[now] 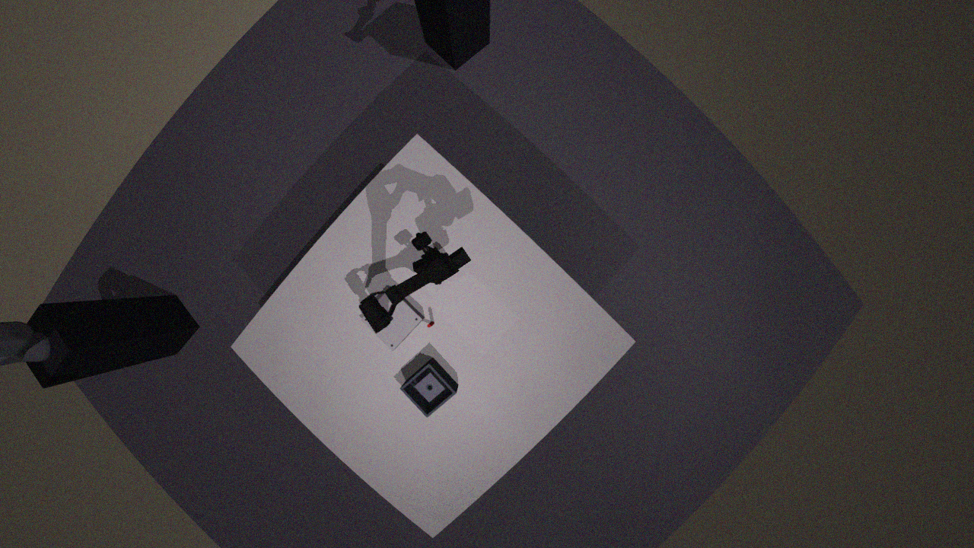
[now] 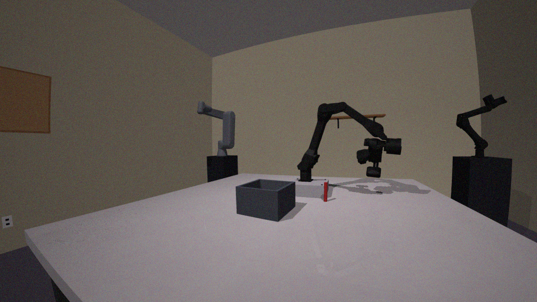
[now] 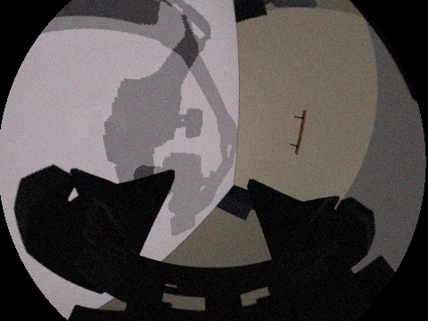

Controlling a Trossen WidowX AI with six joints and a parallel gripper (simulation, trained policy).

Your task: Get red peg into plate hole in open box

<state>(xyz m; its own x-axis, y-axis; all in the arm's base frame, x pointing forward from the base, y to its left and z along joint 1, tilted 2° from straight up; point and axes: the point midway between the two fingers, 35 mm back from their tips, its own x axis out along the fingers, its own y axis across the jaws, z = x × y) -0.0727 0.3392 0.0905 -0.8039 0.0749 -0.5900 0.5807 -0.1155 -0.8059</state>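
Gripper (image 1: 424, 249) (image 2: 373, 155) (image 3: 212, 179) wide open above the table (image 1: 517, 367) (image 2: 210, 255) (image 3: 71, 98), clear of box walls (image 1: 414, 400) (image 2: 257, 201).

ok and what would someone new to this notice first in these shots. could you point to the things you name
Probably the red peg (image 1: 430, 324) (image 2: 325, 191), the one bright thing, upright on the pale table (image 1: 517, 340) (image 2: 210, 248) near the arm's base. Next, the dark open box (image 1: 442, 403) (image 2: 256, 201), beyond the peg from the base, with a holed plate at its bottom. Then the black arm (image 1: 412, 282) (image 2: 319, 131), arching over the table, its gripper (image 3: 212, 179) open and away from the peg.
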